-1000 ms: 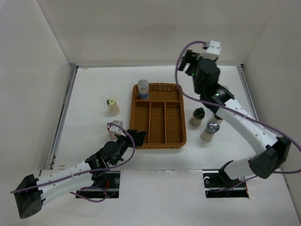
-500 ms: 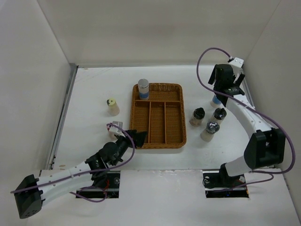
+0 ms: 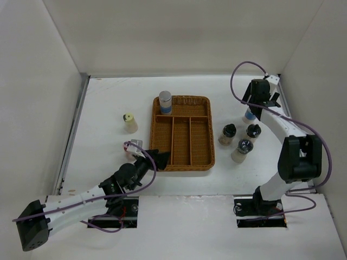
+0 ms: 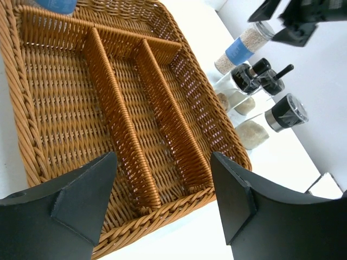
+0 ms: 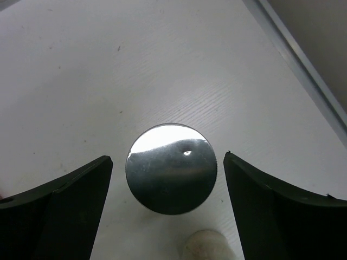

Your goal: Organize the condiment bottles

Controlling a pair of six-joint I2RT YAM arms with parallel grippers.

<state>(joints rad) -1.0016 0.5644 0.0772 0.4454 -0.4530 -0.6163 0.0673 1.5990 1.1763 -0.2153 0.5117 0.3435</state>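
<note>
the right gripper is held spread wide, directly over a silver-lidded jar; one finger is seen at each side of the round lid, neither touching it. this jar stands on the table to the right of the wicker tray, near the far right edge. a blue label is borne on its clear body, with pale grains seen above and below it in the left wrist view; no writing on the label can be read. three shakers are grouped just in front of it: two black-topped ones and a chrome-topped one.

a second blue-labelled jar is stood in the tray's far left corner. a cream shaker is placed left of the tray, well apart from it. a small shaker is partly hidden by cable beside the left arm.

the left gripper is held released at the tray's near edge, with nothing between its fingers.
</note>
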